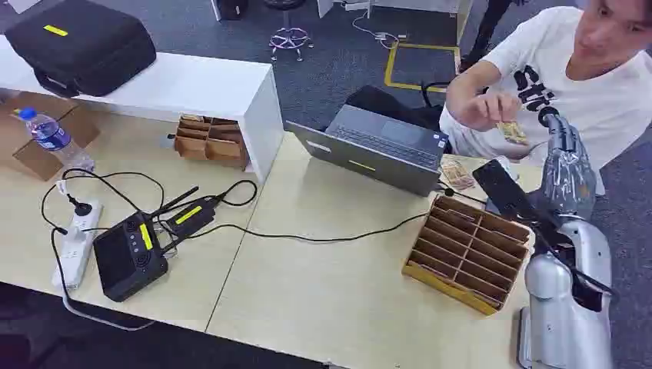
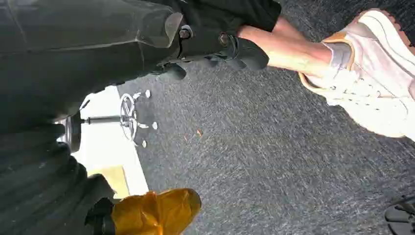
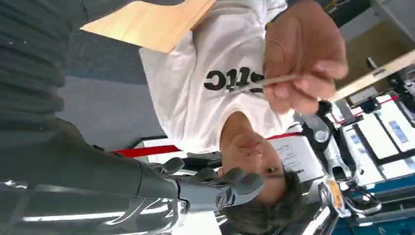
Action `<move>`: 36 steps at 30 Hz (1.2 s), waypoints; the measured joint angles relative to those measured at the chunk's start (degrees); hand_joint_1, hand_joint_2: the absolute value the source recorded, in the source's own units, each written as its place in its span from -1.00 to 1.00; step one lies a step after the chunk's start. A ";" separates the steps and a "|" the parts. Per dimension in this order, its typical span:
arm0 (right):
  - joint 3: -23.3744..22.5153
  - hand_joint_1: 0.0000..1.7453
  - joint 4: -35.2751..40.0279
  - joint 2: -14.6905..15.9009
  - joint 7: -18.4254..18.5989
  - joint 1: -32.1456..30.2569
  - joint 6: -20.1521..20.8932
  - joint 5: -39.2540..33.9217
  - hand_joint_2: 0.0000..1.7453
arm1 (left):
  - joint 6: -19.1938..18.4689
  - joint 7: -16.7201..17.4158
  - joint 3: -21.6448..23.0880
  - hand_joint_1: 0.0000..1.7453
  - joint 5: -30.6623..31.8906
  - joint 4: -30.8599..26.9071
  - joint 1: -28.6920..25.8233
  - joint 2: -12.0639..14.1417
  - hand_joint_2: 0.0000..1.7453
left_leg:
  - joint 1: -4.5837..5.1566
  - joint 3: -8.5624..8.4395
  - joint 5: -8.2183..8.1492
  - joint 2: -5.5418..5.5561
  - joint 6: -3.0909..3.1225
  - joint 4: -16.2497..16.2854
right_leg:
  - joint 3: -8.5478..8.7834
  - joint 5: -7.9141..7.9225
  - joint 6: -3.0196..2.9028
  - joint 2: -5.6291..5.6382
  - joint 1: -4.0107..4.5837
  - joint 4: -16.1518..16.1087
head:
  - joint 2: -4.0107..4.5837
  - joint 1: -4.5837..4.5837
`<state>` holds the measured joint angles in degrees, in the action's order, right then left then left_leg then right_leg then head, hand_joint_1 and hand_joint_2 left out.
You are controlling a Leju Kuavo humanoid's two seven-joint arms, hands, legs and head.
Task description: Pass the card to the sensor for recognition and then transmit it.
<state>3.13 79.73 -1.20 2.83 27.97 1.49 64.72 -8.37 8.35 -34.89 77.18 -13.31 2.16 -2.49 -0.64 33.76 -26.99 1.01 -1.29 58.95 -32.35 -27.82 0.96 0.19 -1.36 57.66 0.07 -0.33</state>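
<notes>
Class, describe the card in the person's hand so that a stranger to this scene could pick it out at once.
Start at the open grey laptop on the pale table, then look right to the person in the white shirt. The card is the thin tan piece pinched in their raised hand, held in the air, unlike the cards lying on the table.

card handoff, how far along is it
Looks near the start: the card is in the person's hand, pinched edge-on in the right wrist view, so the pass appears not yet done. The right hand is raised beside it, holding nothing. Whether the sensor step happened cannot be told. More cards lie by the laptop, possibly left to do.
</notes>
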 joint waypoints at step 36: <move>-3.72 1.00 -2.74 -3.65 -9.35 0.41 -3.39 0.06 1.00 | 0.30 0.00 0.63 -1.00 1.75 0.00 0.03 -0.11 1.00 | -0.01 0.01 0.00 0.06 0.00 0.00 | -0.01 0.00 0.00 -0.05 0.01 0.00 | 0.00 0.00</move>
<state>-0.59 76.99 -4.85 -6.52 28.38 -1.90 64.78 -8.06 8.35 -34.25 78.92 -13.31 2.19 -2.60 -0.65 33.76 -26.99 1.08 -1.29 58.95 -32.36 -27.82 0.96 0.15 -1.36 57.66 0.07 -0.33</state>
